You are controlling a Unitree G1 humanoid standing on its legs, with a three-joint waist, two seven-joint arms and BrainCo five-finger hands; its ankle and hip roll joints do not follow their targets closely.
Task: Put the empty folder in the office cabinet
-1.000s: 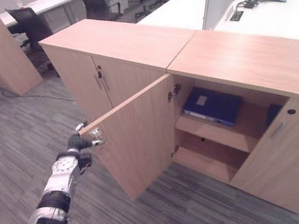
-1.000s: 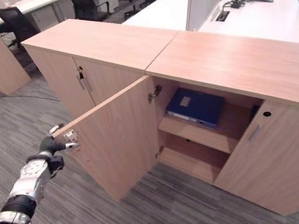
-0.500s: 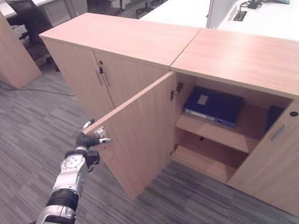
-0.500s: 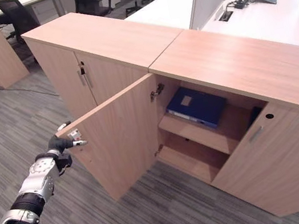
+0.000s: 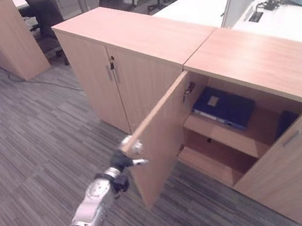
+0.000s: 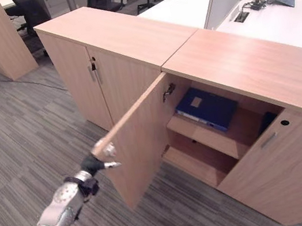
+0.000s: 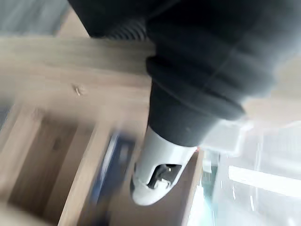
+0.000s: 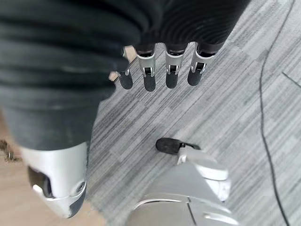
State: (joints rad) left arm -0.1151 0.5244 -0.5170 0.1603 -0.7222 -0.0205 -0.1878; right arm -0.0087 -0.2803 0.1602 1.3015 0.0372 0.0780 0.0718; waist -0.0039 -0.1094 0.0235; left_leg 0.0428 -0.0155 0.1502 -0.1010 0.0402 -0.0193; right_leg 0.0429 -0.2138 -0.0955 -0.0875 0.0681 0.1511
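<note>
One folder (image 5: 223, 108) lies flat on the cabinet's (image 5: 259, 64) upper shelf, so the left hand (image 5: 125, 159), fingers at the door's (image 5: 162, 140) free edge though I cannot tell their grip, seems placed to swing it shut, while the right hand (image 8: 160, 75) hangs open, empty.

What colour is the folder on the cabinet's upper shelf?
Dark blue, with a small pale label; the folder shows best in the left eye view.
</note>
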